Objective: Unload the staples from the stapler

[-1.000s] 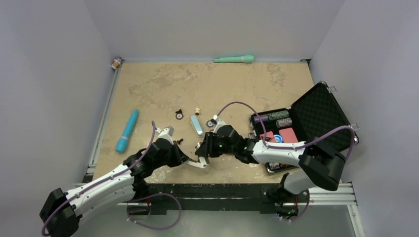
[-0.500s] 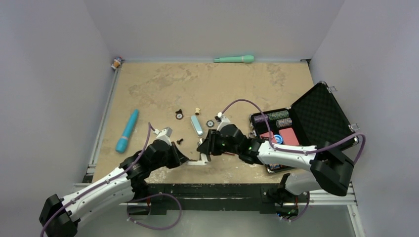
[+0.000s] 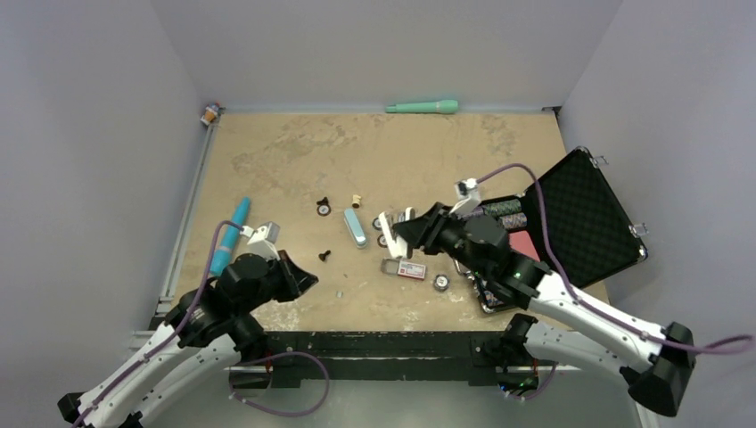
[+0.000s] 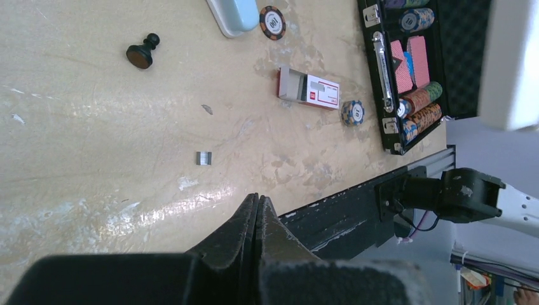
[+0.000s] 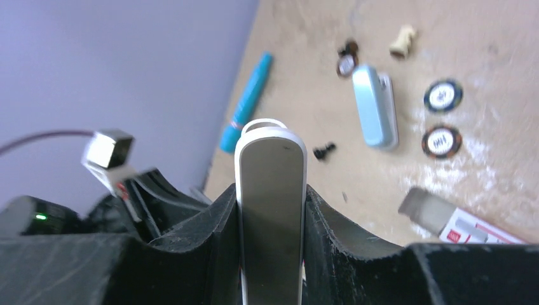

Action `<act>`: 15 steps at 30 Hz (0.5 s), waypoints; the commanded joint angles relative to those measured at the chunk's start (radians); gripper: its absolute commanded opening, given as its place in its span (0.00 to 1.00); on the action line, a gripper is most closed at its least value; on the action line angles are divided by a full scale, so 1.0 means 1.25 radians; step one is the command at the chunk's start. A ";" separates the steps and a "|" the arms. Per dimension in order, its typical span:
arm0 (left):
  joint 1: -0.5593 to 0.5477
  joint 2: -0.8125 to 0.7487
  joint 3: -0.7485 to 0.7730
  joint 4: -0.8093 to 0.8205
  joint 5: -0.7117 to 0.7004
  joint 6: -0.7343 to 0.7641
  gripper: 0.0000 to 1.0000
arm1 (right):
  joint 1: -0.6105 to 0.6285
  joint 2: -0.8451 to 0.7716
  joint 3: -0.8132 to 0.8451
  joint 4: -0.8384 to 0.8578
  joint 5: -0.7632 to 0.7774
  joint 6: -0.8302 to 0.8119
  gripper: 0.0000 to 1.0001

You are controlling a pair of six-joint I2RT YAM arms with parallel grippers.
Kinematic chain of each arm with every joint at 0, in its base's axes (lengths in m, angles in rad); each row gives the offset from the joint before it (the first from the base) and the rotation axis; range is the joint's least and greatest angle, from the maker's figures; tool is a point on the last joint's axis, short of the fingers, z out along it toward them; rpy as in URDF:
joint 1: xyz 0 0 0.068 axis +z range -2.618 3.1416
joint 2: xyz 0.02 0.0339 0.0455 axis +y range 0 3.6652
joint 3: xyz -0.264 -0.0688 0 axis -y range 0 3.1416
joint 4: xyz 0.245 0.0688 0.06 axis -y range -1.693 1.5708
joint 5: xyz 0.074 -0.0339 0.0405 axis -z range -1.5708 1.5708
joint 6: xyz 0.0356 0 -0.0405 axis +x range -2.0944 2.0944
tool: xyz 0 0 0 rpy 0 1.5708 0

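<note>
A poker chip (image 4: 272,22) reads 100; the print on the small box (image 4: 309,89) is too small to read. The right pincer (image 5: 271,190) clamps a white stapler (image 5: 270,159), jaws partly apart. The left pincer (image 4: 257,198) is fully closed and empty. The staples (image 4: 203,158), 1 tiny silvery strip, lie on the table (image 4: 95,114) near its tips.

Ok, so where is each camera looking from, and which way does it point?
Top external: fixed above and behind the arms, looking down on the table; both arms show, with the left tool and right tool.
Left wrist: on the left arm, looking down past its shut fingers at the staples.
Right wrist: on the right arm, facing the teal pen by the left wall; its fingers grip the white stapler.
Shared: all three show the red-and-white box.
</note>
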 commanded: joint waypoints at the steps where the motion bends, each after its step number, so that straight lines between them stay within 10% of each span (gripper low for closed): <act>1: 0.000 -0.024 0.044 -0.080 0.002 0.051 0.02 | -0.039 -0.103 0.007 0.019 -0.010 -0.038 0.00; 6: 0.000 -0.037 0.044 0.059 0.135 0.130 0.32 | -0.041 -0.123 0.012 0.076 -0.114 -0.054 0.00; 8: -0.001 -0.021 0.066 0.046 0.125 0.147 0.59 | -0.046 -0.132 0.002 0.150 -0.176 -0.044 0.00; 15: 0.000 -0.042 0.108 0.038 0.191 0.205 0.88 | -0.062 -0.105 -0.025 0.328 -0.342 -0.024 0.00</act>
